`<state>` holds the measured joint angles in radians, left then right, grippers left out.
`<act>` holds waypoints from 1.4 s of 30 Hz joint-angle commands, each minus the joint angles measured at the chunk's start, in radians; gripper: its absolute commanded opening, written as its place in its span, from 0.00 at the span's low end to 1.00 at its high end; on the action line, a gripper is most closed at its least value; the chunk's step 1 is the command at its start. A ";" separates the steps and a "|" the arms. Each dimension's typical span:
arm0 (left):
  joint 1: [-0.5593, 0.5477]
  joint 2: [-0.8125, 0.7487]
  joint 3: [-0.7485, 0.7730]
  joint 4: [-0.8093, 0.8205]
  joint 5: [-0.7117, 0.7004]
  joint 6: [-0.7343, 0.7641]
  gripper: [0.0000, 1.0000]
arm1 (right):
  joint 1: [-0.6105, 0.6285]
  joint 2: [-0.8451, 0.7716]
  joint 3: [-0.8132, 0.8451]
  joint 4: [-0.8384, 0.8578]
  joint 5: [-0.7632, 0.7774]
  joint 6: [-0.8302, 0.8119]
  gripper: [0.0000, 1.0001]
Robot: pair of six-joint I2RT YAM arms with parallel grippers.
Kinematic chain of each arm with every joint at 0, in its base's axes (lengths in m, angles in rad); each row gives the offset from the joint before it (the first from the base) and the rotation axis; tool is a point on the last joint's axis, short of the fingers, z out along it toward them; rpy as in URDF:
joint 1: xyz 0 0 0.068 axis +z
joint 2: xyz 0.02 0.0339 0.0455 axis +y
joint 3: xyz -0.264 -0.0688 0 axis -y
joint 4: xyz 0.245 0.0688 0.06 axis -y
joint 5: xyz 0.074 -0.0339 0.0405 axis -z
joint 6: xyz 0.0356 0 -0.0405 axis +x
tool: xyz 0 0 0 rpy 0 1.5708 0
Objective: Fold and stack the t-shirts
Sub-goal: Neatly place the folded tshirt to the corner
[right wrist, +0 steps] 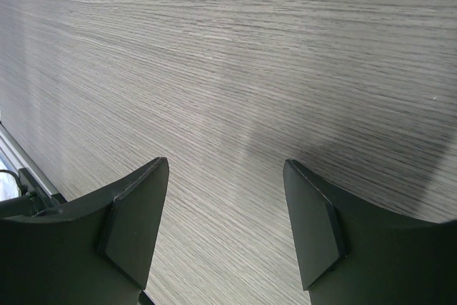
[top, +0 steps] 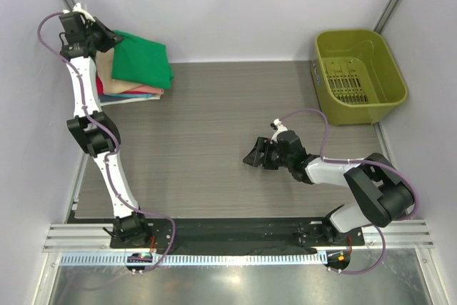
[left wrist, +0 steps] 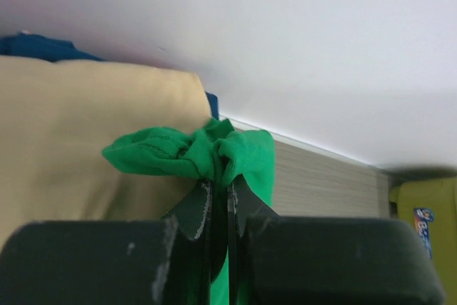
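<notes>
A folded bright green t-shirt lies on top of a stack of folded t-shirts at the table's far left corner; tan, pink, red and blue edges show beneath it. My left gripper is at the stack's left end, shut on a bunched edge of the green t-shirt, with the tan t-shirt below. My right gripper hovers low over the bare table middle, open, nothing between its fingers.
An olive-green plastic bin stands at the table's far right. White walls close the back and sides. The wood-grain table lies between the stack and the bin.
</notes>
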<state>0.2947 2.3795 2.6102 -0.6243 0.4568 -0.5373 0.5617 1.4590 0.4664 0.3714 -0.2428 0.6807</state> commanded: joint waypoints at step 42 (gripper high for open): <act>0.116 0.179 0.076 0.330 0.063 -0.019 0.82 | 0.004 0.032 0.028 -0.025 0.014 -0.018 0.72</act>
<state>0.4015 2.5793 2.6892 -0.3855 0.4435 -0.5228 0.5617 1.4799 0.4862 0.3706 -0.2474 0.6811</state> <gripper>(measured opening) 0.732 0.716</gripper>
